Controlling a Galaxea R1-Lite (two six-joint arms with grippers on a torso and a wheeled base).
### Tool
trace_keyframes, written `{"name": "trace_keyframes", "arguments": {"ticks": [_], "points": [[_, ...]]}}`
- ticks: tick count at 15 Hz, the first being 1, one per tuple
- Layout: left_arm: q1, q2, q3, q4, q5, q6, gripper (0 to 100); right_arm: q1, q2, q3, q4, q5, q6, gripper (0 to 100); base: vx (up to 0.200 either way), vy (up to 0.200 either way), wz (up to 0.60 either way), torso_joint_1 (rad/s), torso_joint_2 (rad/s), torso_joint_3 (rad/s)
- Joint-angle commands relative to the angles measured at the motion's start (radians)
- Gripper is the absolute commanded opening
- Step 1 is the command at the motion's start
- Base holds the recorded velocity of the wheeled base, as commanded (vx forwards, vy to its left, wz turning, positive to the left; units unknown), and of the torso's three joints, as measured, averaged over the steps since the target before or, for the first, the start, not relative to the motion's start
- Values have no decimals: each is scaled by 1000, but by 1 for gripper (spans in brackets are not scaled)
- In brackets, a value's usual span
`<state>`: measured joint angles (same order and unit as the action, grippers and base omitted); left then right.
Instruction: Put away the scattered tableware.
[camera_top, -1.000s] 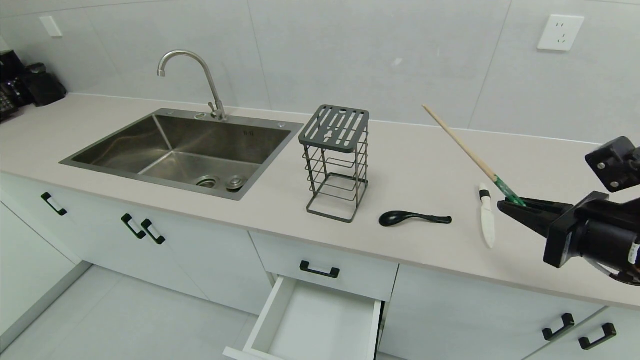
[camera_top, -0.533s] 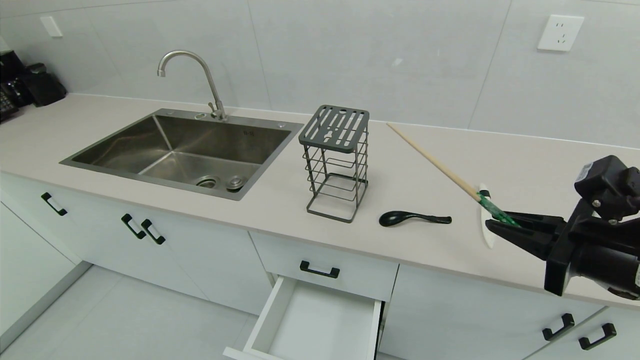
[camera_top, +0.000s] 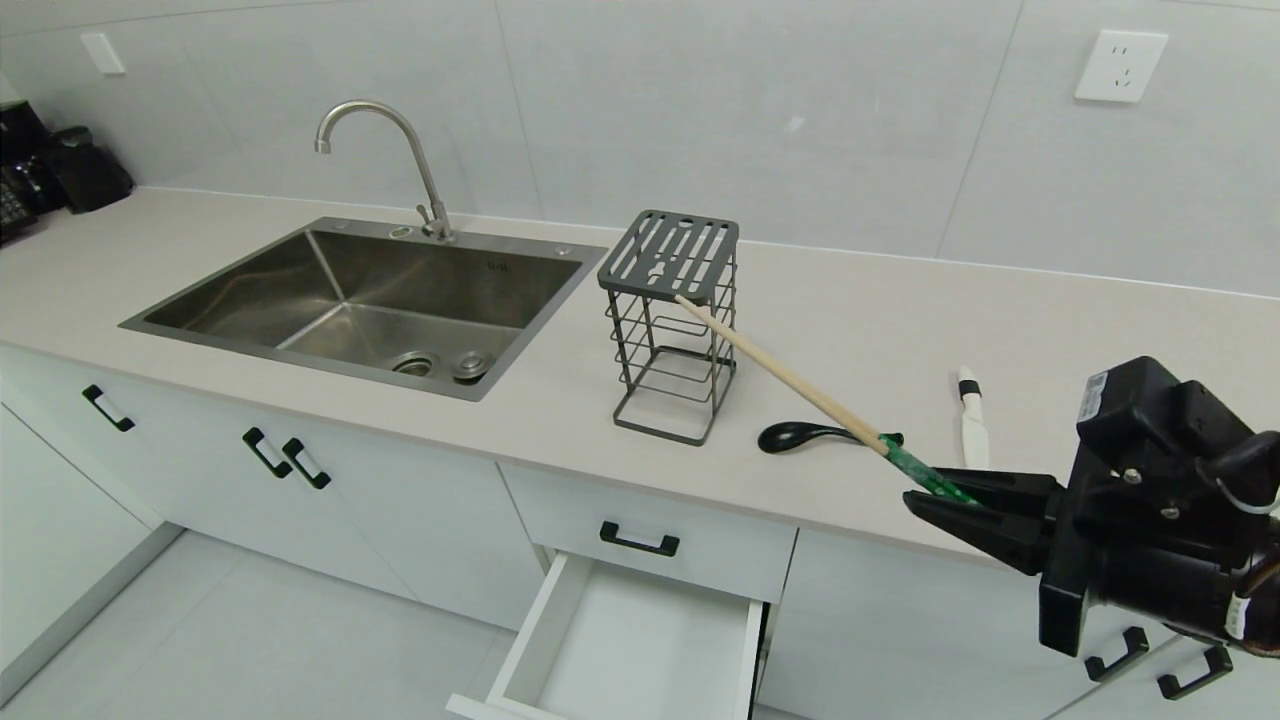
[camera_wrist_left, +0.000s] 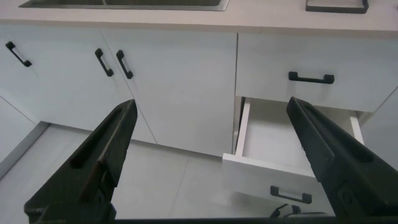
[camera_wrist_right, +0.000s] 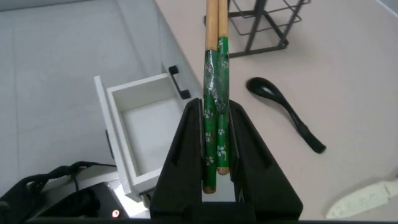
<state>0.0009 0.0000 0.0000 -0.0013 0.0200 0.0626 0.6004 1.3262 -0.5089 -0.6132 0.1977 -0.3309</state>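
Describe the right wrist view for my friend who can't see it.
The right gripper clamps two green-ended wooden chopsticks, pointing toward a wire rack on the counter. A black spoon lies nearby, and a white drawer stands open under the counter.

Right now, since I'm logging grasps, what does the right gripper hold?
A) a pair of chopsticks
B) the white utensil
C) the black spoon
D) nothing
A: the right gripper is shut on the chopsticks, while the black spoon and white utensil lie on the counter.
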Motion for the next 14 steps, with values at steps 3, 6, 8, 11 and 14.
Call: {"name": "trace_keyframes", "arguments": {"ticks": [3,6,8,11,14], "points": [[1,0,-2,0,8,-107,100,47,45,17,-5,3,-25,0,0,0,0,0,0,0],[1,0,-2,0,9,-98,100,110,99,13,-30,3,-28,0,0,0,0,0,0,0],[1,0,-2,0,9,-98,100,151,134,12,-39,3,-28,0,0,0,0,0,0,0],[1,0,-2,0,9,-98,100,188,177,-2,-57,3,-28,0,0,0,0,0,0,0],[1,0,-2,0,9,-98,100,226,248,-29,-79,3,-28,0,0,0,0,0,0,0]]}}
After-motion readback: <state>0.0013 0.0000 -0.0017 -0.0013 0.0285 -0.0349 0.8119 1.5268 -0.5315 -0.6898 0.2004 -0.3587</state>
